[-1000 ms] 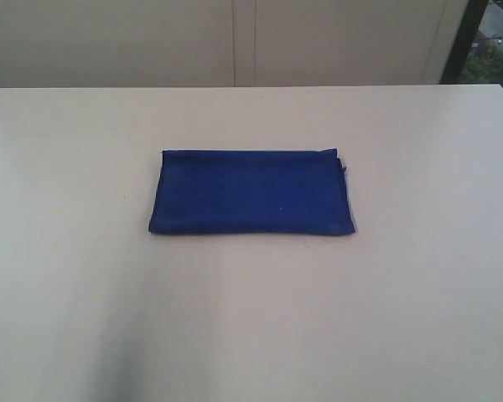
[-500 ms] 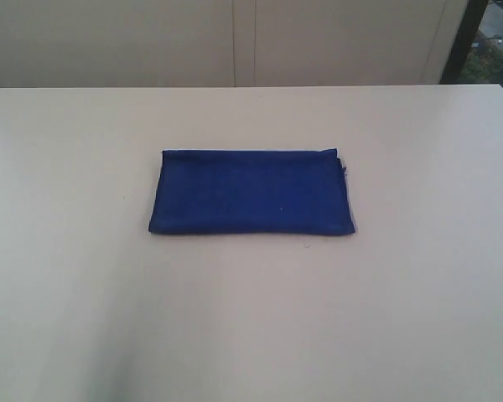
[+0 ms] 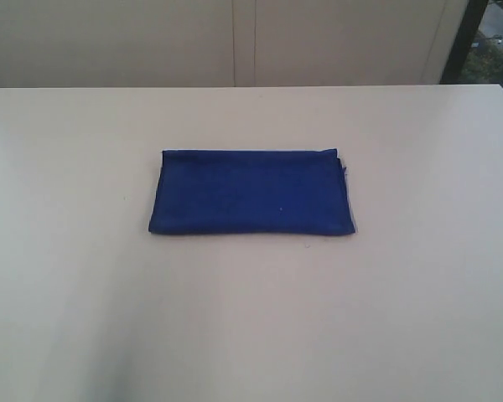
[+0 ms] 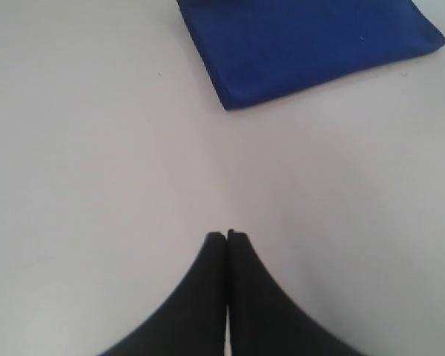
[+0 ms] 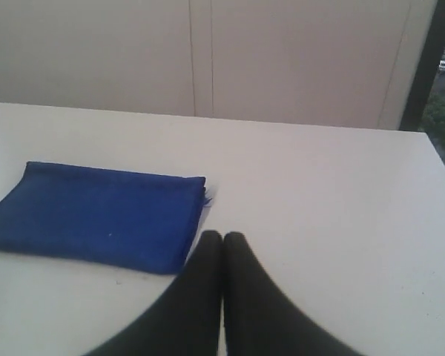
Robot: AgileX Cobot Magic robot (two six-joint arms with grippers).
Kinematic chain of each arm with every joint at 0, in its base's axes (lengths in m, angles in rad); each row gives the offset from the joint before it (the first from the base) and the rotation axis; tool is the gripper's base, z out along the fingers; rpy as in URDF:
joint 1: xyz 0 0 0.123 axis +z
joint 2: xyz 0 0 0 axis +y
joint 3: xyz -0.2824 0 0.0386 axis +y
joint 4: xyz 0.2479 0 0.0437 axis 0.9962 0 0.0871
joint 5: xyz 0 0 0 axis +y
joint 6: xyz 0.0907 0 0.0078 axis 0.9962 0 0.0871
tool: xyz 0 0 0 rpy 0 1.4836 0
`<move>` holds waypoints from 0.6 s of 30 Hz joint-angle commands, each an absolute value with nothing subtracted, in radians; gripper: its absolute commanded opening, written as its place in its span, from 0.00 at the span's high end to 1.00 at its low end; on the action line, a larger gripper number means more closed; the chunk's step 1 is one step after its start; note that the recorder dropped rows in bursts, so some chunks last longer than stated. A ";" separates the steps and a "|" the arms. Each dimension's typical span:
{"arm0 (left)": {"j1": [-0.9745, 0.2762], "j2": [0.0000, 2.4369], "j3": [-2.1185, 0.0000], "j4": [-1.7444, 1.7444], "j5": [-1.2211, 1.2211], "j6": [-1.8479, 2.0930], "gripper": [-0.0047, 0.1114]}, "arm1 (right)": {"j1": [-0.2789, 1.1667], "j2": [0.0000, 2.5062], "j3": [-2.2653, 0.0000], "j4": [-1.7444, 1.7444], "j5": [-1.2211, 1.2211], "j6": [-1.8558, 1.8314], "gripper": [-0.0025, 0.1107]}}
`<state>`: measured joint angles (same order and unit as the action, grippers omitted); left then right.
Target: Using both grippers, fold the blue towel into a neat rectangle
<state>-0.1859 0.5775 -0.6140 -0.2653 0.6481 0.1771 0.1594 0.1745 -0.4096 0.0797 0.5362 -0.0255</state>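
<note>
Blue towel (image 3: 251, 193): folded rectangle, flat, mid table (image 3: 251, 335)
Long axis: left-right in exterior view, short ends facing the sides
Left gripper (image 4: 227, 236): clenched, empty, apart from towel
Right gripper (image 5: 222, 236): clenched, empty, near towel's right end
Change: none, towel unmoved

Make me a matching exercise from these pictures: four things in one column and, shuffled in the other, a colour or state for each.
1. blue towel
2. table
3. left gripper
4. wall panels

A. shut, holding nothing
B. off-white, bears the cloth
C. folded flat into a rectangle
D. beige, with vertical seams

Pairs: 1-C, 2-B, 3-A, 4-D
</note>
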 commanded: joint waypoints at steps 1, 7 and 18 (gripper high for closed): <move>-0.182 0.571 -0.607 -0.273 0.656 0.182 0.96 | 0.152 0.127 -0.395 0.066 0.516 -0.015 0.98; -0.182 0.571 -0.607 -0.273 0.656 0.182 0.96 | 0.152 0.000 -0.256 0.066 0.490 -0.015 0.98; -0.182 0.571 -0.607 -0.273 0.649 0.182 0.96 | 0.152 0.000 -0.079 0.069 0.420 -0.014 0.98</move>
